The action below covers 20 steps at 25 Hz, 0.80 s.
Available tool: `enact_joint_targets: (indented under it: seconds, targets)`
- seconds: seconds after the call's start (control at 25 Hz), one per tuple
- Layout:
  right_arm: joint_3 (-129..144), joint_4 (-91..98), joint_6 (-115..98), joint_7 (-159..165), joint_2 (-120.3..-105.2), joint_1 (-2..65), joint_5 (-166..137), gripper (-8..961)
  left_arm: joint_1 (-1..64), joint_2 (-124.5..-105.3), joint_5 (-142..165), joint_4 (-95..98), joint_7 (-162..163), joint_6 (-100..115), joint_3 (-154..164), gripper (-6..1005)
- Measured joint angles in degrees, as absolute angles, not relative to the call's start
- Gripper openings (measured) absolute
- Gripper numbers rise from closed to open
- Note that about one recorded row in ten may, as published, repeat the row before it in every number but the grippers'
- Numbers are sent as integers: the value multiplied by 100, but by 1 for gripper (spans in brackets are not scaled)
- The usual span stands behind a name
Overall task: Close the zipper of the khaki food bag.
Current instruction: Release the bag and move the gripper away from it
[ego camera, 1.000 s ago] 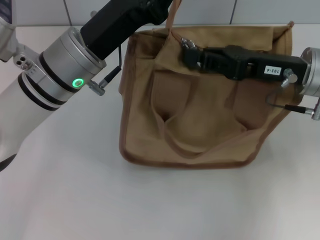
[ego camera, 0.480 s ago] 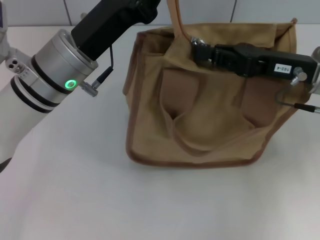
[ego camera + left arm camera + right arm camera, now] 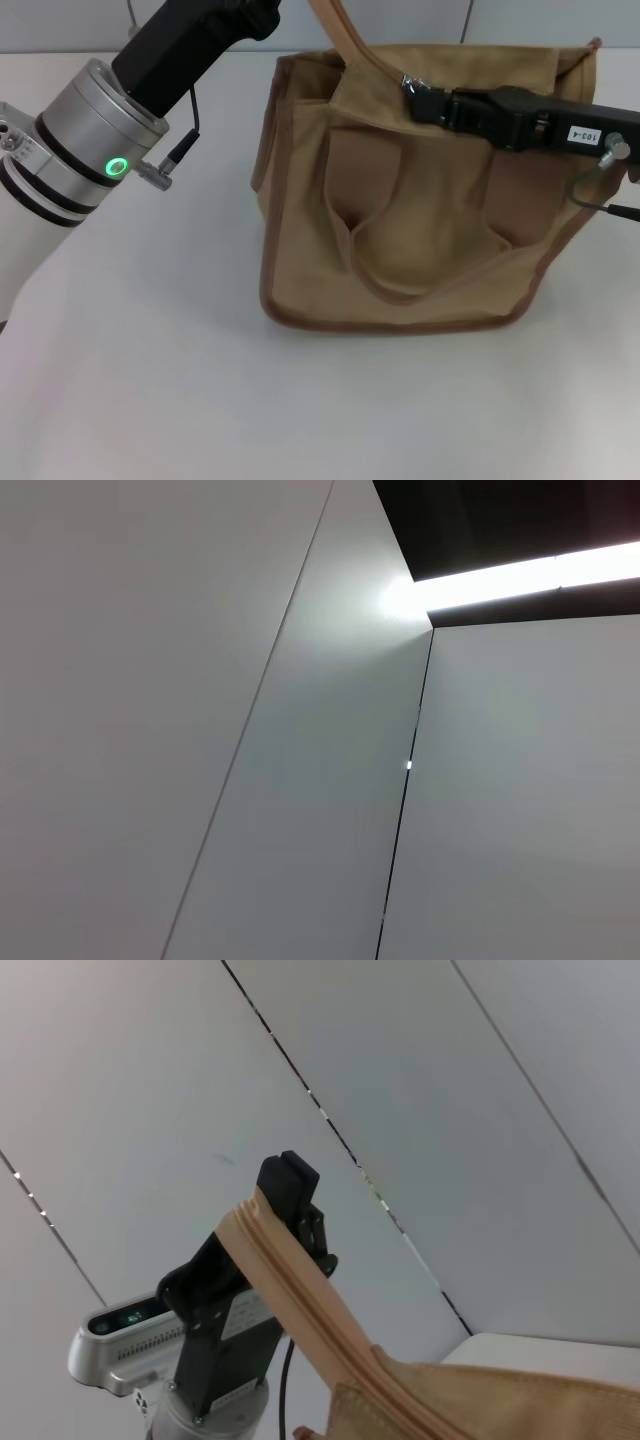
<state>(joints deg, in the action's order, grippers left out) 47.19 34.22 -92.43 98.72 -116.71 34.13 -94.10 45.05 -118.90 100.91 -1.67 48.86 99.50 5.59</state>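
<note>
The khaki food bag (image 3: pixel 420 200) stands upright on the white table (image 3: pixel 200 400), front pocket facing the camera. One tan handle (image 3: pixel 395 268) hangs down over the pocket. The end of the zipper strip rises taut out of the top of the frame.

The right gripper (image 3: pixel 412 85) reaches in from the right at the bag's top edge, its tip at the small silver slider of the zipper (image 3: pixel 410 80). The fingers are closed.

The left arm (image 3: pixel 90 150) enters from the left, green indicator ring lit. Its black gripper body (image 3: pixel 195 40) extends toward the raised end of the zipper strip and leaves the frame.
</note>
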Motion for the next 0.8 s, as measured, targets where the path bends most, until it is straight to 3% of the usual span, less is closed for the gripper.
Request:
enact_joint_targets:
  seconds: [0.8]
  targets:
    - [4087, 3427, -9278, 9908, -11402, 2855, -9424, 10, 4183, -11870, 10080, 147, 4944, 9918, 100, 61]
